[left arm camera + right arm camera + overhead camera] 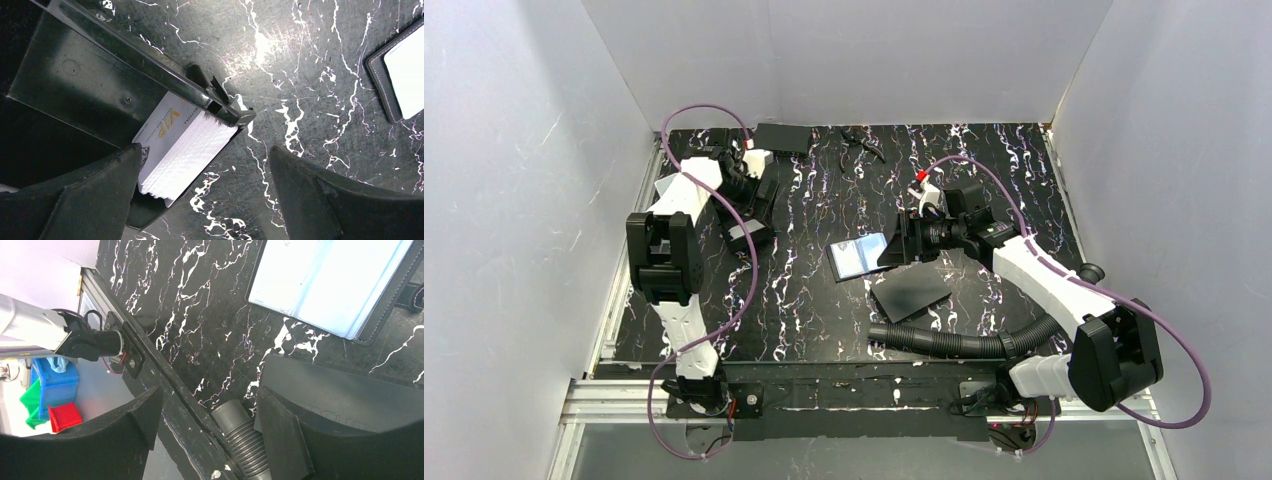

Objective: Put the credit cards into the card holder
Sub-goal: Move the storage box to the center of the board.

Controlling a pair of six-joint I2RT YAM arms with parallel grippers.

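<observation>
Left gripper [206,150]: jaws spread wide, grasping nothing, over a stack of white glossy credit cards [190,145] in a black plastic tray [75,85] near the left edge of the black marbled tabletop [814,200].
Open black leather card holder [861,256]: tabletop centre.
Right gripper [207,395]: jaws apart, empty, beside the holder.

White arms [1044,272], black joints [1114,355], purple cables [750,270], perhaps a red tag [921,176].

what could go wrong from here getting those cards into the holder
1. The credit cards sit tightly stacked in their black tray; the open left gripper could pinch several at once or slip off their edges.
2. The card holder lies flat with nothing pinning it, the open right gripper holding nothing, so a pushed card might slide it toward the black sheet.
</observation>
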